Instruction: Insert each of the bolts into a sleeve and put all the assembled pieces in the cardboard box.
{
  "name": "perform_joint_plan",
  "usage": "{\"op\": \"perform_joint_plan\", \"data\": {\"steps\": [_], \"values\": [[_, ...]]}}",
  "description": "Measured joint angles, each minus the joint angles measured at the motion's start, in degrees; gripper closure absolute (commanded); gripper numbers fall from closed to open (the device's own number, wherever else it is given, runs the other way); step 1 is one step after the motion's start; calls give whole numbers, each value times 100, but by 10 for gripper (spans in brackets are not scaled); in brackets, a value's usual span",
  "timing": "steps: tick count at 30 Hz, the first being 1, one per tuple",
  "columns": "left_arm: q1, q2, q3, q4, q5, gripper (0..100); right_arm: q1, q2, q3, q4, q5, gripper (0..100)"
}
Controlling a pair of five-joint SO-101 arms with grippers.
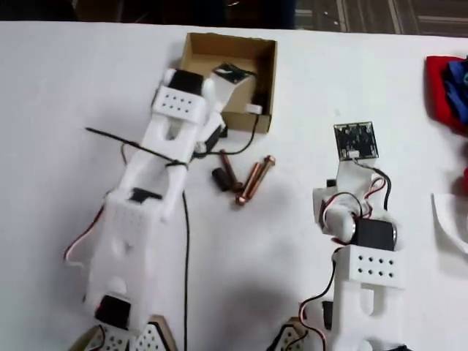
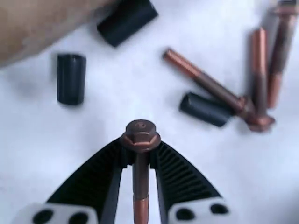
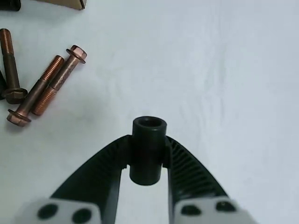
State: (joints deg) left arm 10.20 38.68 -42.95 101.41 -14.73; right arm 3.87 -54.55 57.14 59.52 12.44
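Observation:
My left gripper [image 2: 140, 150] is shut on a copper bolt [image 2: 140, 140], held just under its flanged head above the table. Below it lie three black sleeves [image 2: 71, 78] [image 2: 127, 21] [image 2: 205, 108] and three loose copper bolts [image 2: 205, 84] [image 2: 258, 70] [image 2: 280, 51]. My right gripper [image 3: 147, 151] is shut on a black sleeve [image 3: 148, 140], held upright with its bore showing. In the high view the loose bolts [image 1: 252, 179] lie just in front of the cardboard box [image 1: 230, 73], and the left arm [image 1: 172, 124] reaches over toward them.
The right arm [image 1: 365, 263] stands apart at the right over bare white table. Red and blue items [image 1: 447, 88] and a white curved piece [image 1: 447, 219] sit at the far right edge. A black cable [image 1: 186, 256] runs along the left arm.

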Motion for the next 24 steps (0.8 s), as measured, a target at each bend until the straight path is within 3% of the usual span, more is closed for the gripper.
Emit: {"op": "perform_joint_plan", "data": {"steps": [7,13,17,24], "values": [[-9,-3244,2295,-316,264,975,-527,-1336,1011,-624,-396,975],[-185,-5767,4360,-1873,1723,973,-905,-3182,2338,-1398,-738,975],[-26,-6646,5635,-2936,2127,973,-1222,-4334,3147,-1802,-765,975],[448,-7473,6303,-3235,2242,958,-1477,-4651,3490,-2127,-765,975]]}}
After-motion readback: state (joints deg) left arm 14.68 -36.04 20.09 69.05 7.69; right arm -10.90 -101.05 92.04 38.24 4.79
